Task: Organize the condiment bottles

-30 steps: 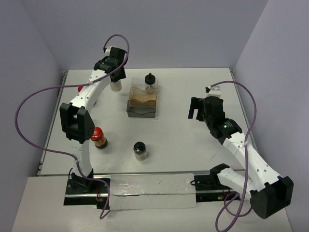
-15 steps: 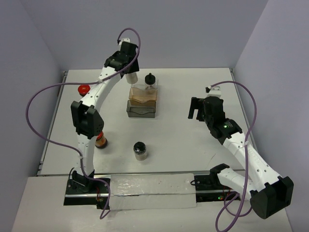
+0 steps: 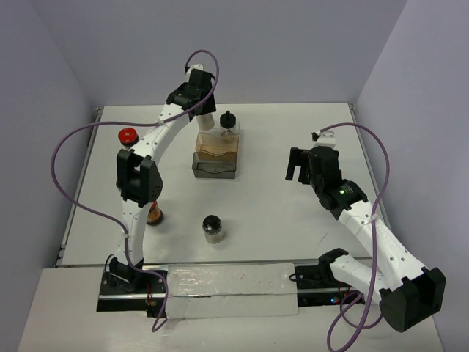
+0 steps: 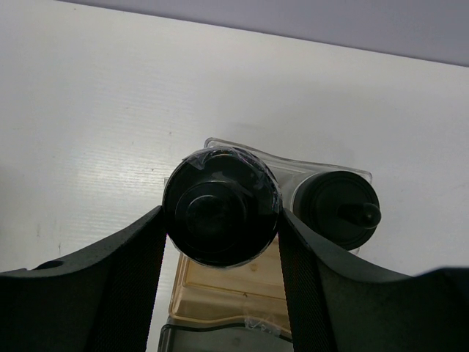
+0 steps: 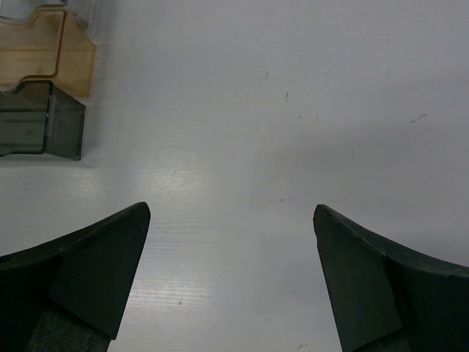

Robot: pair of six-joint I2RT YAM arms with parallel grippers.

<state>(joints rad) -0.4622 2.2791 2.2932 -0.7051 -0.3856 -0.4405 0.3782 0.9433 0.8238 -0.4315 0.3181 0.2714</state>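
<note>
My left gripper [image 3: 204, 117] [image 4: 220, 220] is shut on a black-capped condiment bottle [image 4: 221, 207] and holds it above the back left corner of the plastic tray [image 3: 215, 169]. A second black-capped bottle [image 3: 229, 122] [image 4: 337, 209] stands in the tray's back right corner. A third [image 3: 213, 227] stands on the table near the front. One red-capped bottle [image 3: 128, 136] is at the far left. Another [image 3: 154, 214] shows only partly behind the left arm. My right gripper [image 3: 297, 166] [image 5: 231, 213] hangs open over bare table to the right of the tray.
The tray has a clear back part, an amber middle [image 5: 45, 51] and a grey front [image 5: 37, 125]. The left arm's elbow [image 3: 138, 180] stands over the left side of the table. Purple cables loop beside both arms. The walls are close at the back and sides.
The left arm has swung right, carrying its black-capped bottle from left of the tray to above its back left corner. The right arm has not moved.
</note>
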